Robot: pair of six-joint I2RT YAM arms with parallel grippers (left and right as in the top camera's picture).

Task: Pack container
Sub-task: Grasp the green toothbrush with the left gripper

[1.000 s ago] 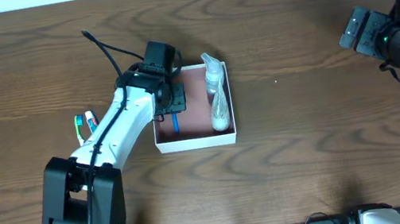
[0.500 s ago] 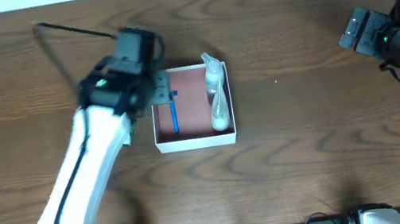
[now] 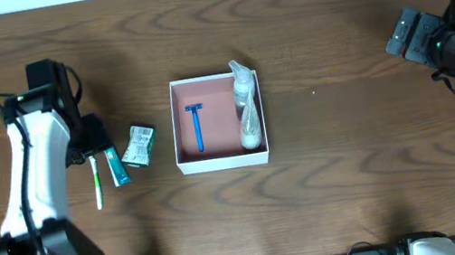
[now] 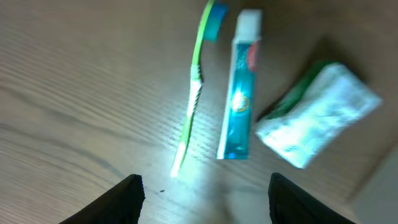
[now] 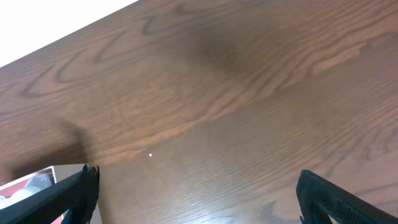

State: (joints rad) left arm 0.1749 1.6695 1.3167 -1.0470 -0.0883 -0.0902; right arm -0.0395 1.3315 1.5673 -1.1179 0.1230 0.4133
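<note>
One container (image 3: pixel 224 161) well right of left gripper (image 3: pixel 95 136); jaws spread

wooden table (image 3: pixel 354 172) | centre: container (image 3: pixel 224 163) | left of it: toothbrush (image 3: pixel 96 183), toothpaste tube (image 3: pixel 116 166), green-white packet (image 3: pixel 138 146)

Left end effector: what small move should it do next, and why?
Probably lower the open left end effector onto the toothbrush. It, the toothpaste tube and the packet lie on the table outside the container, and the toothbrush's lower end is just ahead of the fingers.
</note>
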